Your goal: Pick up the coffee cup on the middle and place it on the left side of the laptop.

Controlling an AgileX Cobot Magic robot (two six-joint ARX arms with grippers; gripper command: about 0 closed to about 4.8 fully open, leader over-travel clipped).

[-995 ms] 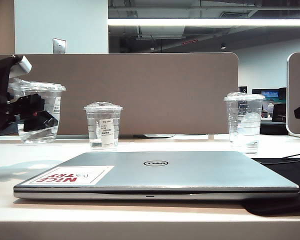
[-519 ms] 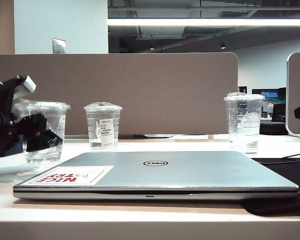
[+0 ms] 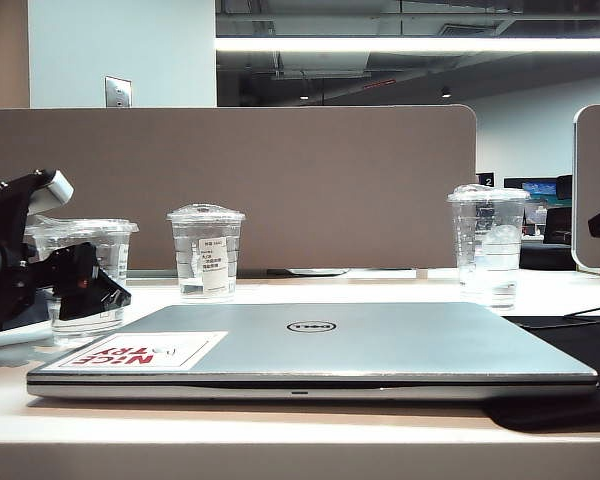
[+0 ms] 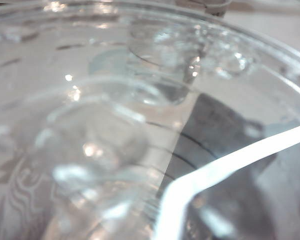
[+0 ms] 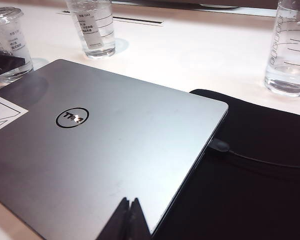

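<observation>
The coffee cup sits on the table left of the laptop, the left gripper around it, grip unclear, so release and retreat seem next, while the right gripper hangs closed above the laptop.

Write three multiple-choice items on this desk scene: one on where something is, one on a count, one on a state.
1. Where is the coffee cup with the flat lid?
A. left of the laptop
B. on the laptop
C. right of the laptop

2. How many clear cups show in the exterior view?
A. two
B. three
C. four

3. The laptop lid is:
A. closed
B. half open
C. fully open

Answers:
1. A, it sits at the laptop's left edge, at the left claw.
2. B, that one, the labelled cup and the tall cup.
3. A, the lid lies flat; the right claw, shut, hangs over it.
</observation>
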